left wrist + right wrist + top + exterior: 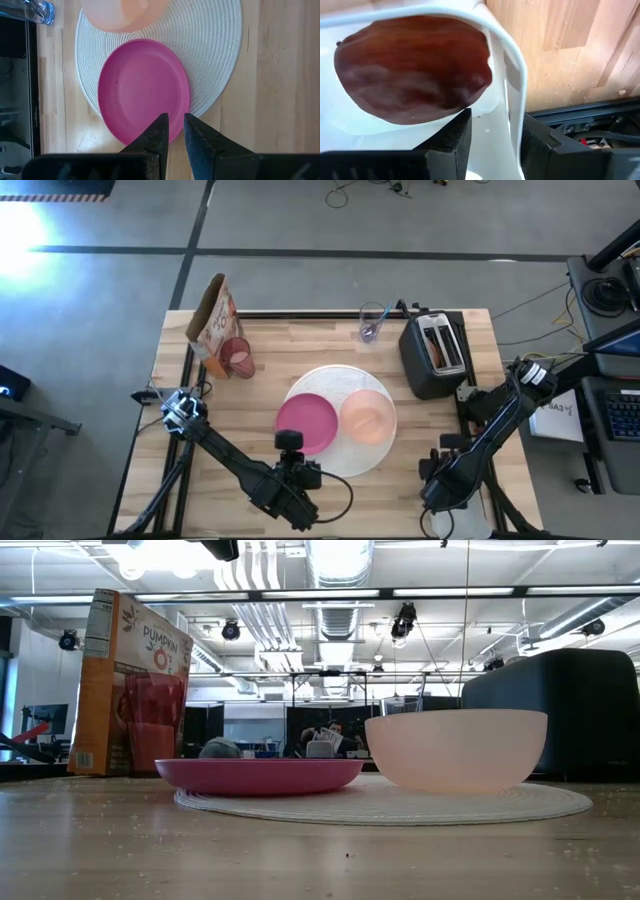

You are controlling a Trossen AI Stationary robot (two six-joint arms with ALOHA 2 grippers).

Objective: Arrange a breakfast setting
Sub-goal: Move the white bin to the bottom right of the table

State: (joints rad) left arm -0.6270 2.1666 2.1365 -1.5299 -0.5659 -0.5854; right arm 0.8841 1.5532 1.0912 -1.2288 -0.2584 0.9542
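**Breakfast Setting: Plate Position and Clearance**

The magenta plate (307,423) lies on the left part of the round white woven mat (345,385), its left rim overhanging the mat's edge. The peach bowl (368,417) stands on the mat just beside it, on the right. The pink cup (238,357) stands well apart, at the back left of the surface (270,340), against the cereal box (212,320). A clear glass (373,322) stands beside the toaster (437,352); what it contains is too small to identify.

The left end effector (173,127) hovers above the plate's near rim. Its jaws are narrow, with a slim gap, and hold nothing.

The right end effector (495,135) is at the near right corner, jaws apart astride the rim of the white tub (512,70), which contains a brown rounded item (415,75).

Judged step: taking the white tub by its rim.

1. Leave the plate flat and fully supported; the overhang suggests it would tip under pressure at the rim.
2. Raise the left end effector straight up before any sideways travel.
3. Route clear of the bowl when reaching for the cup.
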